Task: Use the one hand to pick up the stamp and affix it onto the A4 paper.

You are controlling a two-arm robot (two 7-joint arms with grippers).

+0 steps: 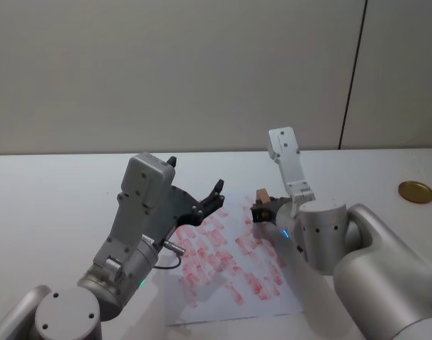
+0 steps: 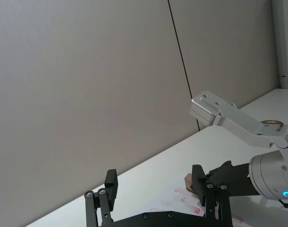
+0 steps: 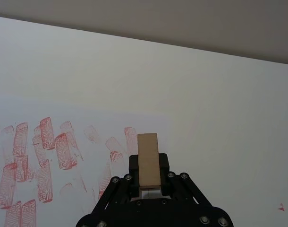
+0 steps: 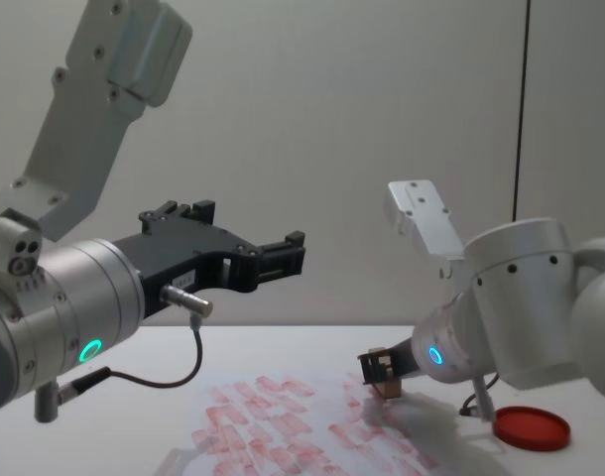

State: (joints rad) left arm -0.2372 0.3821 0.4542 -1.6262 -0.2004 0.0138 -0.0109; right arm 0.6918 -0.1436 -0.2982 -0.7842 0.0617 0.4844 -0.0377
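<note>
The black two-finger right gripper (image 1: 262,210) is clamping the tan wooden stamp (image 1: 261,195) low over the red-printed white A4 paper (image 1: 223,269), so pressing remains. The left gripper (image 1: 195,177) is idling open above the paper's left.

A plain grey wall (image 1: 166,71) with a dark seam (image 1: 352,71) backs the white table (image 1: 46,191).

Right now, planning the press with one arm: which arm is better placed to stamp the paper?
Right. The right gripper holds the wooden stamp down by the A4 paper; the left gripper hangs open and empty, higher up.

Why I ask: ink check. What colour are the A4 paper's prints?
Red-pink prints, best in right wrist view.
</note>
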